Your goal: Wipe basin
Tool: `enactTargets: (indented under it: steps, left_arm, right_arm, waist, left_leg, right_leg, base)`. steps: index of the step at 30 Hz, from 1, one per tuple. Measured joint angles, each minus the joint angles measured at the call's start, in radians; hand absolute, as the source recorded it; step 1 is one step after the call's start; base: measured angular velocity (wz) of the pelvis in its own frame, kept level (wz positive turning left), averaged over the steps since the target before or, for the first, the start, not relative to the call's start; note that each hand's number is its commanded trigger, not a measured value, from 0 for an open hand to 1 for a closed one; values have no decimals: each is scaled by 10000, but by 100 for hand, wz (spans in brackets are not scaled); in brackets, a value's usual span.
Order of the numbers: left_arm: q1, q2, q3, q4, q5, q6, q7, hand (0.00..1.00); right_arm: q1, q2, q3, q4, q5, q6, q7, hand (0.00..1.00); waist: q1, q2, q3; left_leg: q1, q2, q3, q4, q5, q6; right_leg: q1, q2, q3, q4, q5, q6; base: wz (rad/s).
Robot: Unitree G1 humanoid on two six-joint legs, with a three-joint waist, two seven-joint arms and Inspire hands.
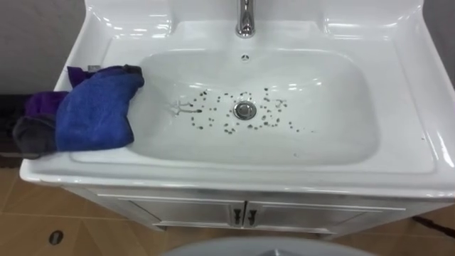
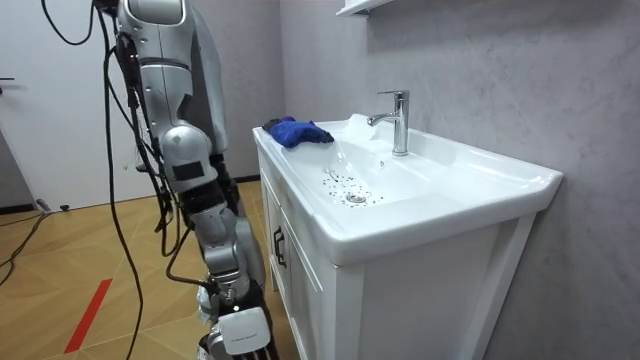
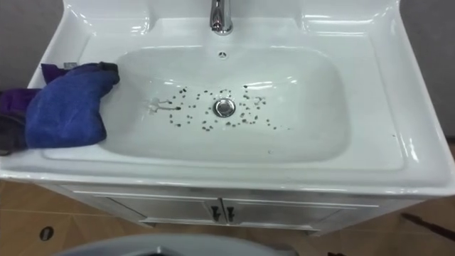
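Observation:
The white basin (image 1: 341,107) lies straight below me, with dark specks (image 1: 213,122) scattered around its metal drain (image 1: 244,109). A folded blue cloth (image 1: 96,110) rests on the basin's left rim and hangs a little into the bowl, untouched by either hand. In the room view I stand upright at the front of the basin (image 2: 420,185), and the cloth (image 2: 295,131) lies at its far end. My right arm hangs straight down beside my body, with the right hand (image 2: 238,332) low at the picture's bottom edge, well away from the cloth.
A chrome tap (image 1: 245,18) rises at the back of the basin. Purple cloth (image 1: 43,101) and grey cloth (image 1: 32,135) stick out from under the blue one at the left edge. Below the rim are white cabinet doors with dark handles (image 1: 238,215). The floor is wood-toned.

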Motion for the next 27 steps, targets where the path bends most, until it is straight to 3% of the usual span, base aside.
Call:
enactTargets:
  steps: [4,8,11,18,21,27]
  left_arm:
    - [86,112,869,-639,-878,-111,1206,0]
    - [162,244,2003,-1249,-1724,-768,2845,0]
    - [441,433,2135,-1646,-2001,-1258,3827,0]
    - [1069,510,2398,-2124,-3175,-1686,5365,0]
    - [1187,520,2405,-2472,-3518,-1875,5987,0]
    - [1003,638,2419,-3146,-3609,-2608,7119,0]
  right_arm:
    - [18,-156,-140,4,-42,10,-12,0]
    - [-17,-384,-532,-22,-84,-67,-158,0]
    - [77,-472,-532,-38,-69,-198,-228,0]
    - [121,-489,-515,-49,-160,-270,-231,0]
    - [126,-495,-508,-152,-193,-308,-235,0]
    - [412,-530,-519,-434,-394,-496,-466,0]
  waist:
    - [210,171,18]
    - [419,488,57]
    - [601,520,-3]
    - [857,477,-102]
    - [880,479,-100]
    - [910,576,-50]
  left_leg:
    - [3,-15,-245,27,-22,37]
    - [-31,-51,-376,26,-50,65]
    - [-88,-127,-565,32,-46,69]
    - [-162,-224,-730,84,-42,76]
    - [-159,-226,-737,83,-42,76]
    - [-170,-320,-901,112,-40,81]
  right_leg:
    - [82,-14,-177,4,-57,-4]
    - [55,-65,-338,164,-150,22]
    - [-55,-162,-434,375,-265,37]
    - [-40,-208,-439,352,-262,67]
    - [-31,-207,-440,350,-268,73]
    - [-39,-297,-507,371,-306,124]
  base:
    - [17]
    - [9]
    - [16]
    - [3]
    - [0]
    - [4]
